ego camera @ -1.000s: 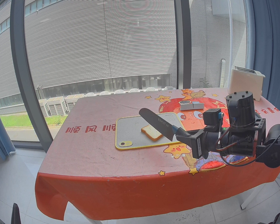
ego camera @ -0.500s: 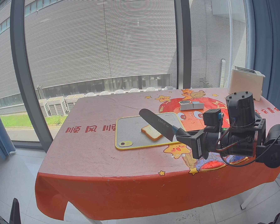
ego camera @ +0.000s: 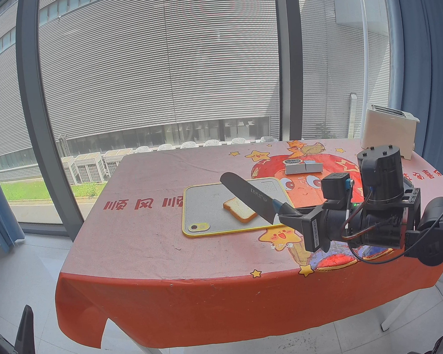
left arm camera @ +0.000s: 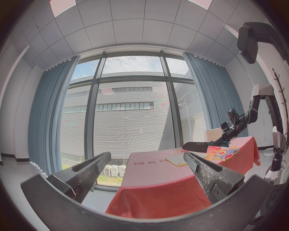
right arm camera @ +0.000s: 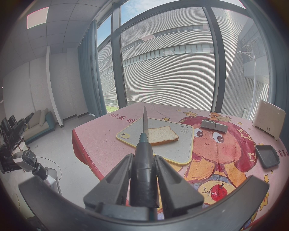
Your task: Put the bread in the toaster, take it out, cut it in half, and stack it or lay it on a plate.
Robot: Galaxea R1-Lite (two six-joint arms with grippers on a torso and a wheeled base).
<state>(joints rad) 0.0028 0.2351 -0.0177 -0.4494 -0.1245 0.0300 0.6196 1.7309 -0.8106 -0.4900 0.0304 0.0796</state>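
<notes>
A slice of bread (ego camera: 238, 209) (right arm camera: 161, 135) lies flat on the grey, yellow-rimmed cutting board (ego camera: 203, 206) (right arm camera: 180, 150). My right gripper (ego camera: 297, 219) (right arm camera: 144, 164) is shut on the handle of a black knife (ego camera: 247, 194) (right arm camera: 144, 123). It holds the knife in the air over the board's near right part, with the blade pointing out above the bread. The cream toaster (ego camera: 390, 127) (right arm camera: 268, 118) stands at the table's far right corner. My left gripper (left arm camera: 147, 156) hangs open and empty, raised above table height and well to the left of the table.
A small grey block (ego camera: 304, 167) (right arm camera: 214, 125) lies on the orange tablecloth behind the board. A dark square tray (right arm camera: 267, 155) sits near the toaster on the right. Bare tablecloth lies left of the board and along the front edge (ego camera: 188, 281).
The right arm and knife have stayed almost still. The left gripper's fingers at the head view's lower left corner shifted slightly.
</notes>
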